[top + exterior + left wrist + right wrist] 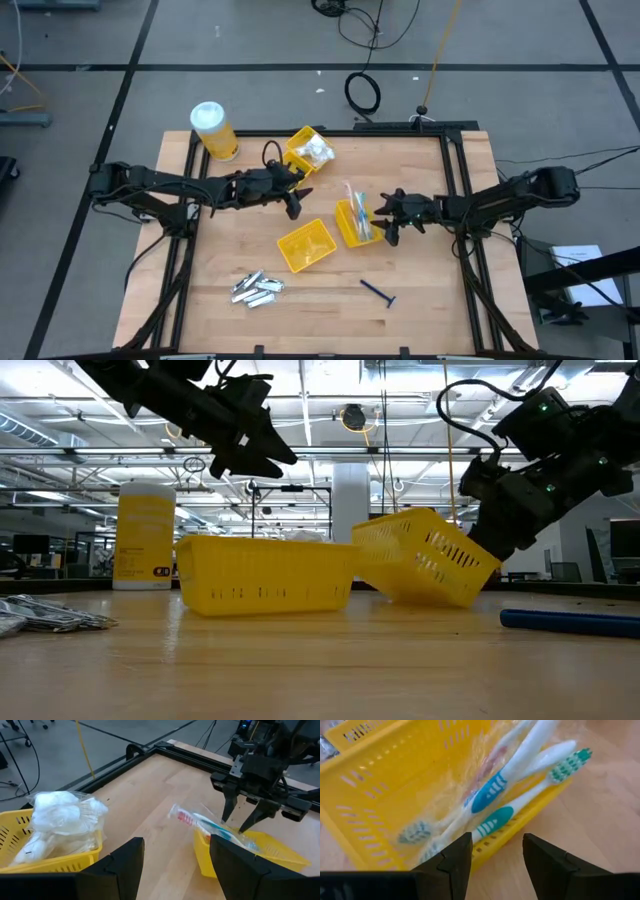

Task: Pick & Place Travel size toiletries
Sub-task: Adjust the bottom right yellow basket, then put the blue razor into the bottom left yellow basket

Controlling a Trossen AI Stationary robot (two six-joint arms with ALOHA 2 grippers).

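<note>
Toothbrushes in clear wrap (512, 795) overhang the tilted yellow plastic tray (380, 790); my right end effector (492, 857), open and empty, should nudge them in gently, tray tips easily.

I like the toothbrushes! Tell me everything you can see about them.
The toothbrushes are slim white sticks with teal and blue grips and green-and-white bristles, wrapped in clear crinkly plastic. They lie slanted in a yellow plastic tray with slotted walls, ends poking over its rim. That tray sits tilted on the wooden table. The right claw hangs open right beside them, holding nothing.
</note>
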